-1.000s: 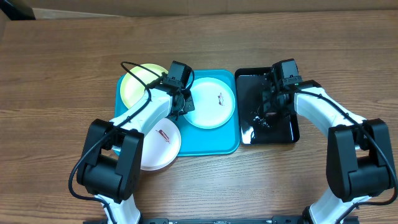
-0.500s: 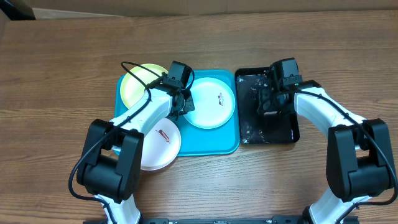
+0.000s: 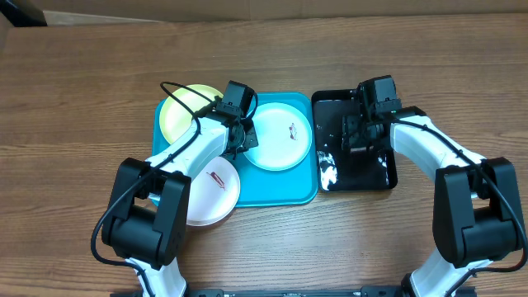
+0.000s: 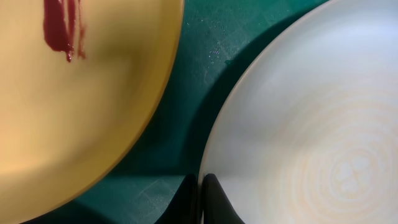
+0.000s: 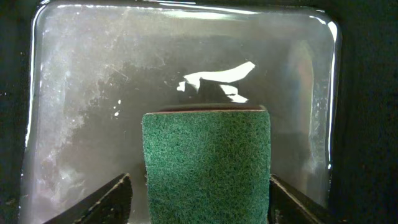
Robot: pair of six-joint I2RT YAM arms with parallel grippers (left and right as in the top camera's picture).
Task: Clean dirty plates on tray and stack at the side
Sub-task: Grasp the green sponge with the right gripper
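The turquoise tray (image 3: 280, 186) holds the yellow-green plate (image 3: 183, 114) at its far left and the pale blue-white plate (image 3: 280, 140) at its right. The white plate (image 3: 210, 194) overhangs the tray's near left corner. All three carry red smears. My left gripper (image 3: 241, 139) is shut on the near-left rim of the pale blue-white plate (image 4: 311, 137), with the yellow-green plate (image 4: 74, 106) just beside it. My right gripper (image 3: 360, 136) is down in the black tray, open, with its fingers either side of a green sponge (image 5: 207, 149).
The glossy black tray (image 3: 388, 169) stands right of the turquoise tray and holds shallow water with white foam streaks (image 5: 214, 78). The wooden table (image 3: 82, 74) surrounds both trays.
The right gripper has shifted slightly toward the far end of the black tray, and the glare on the water has moved to the near left corner. The left arm has not moved.
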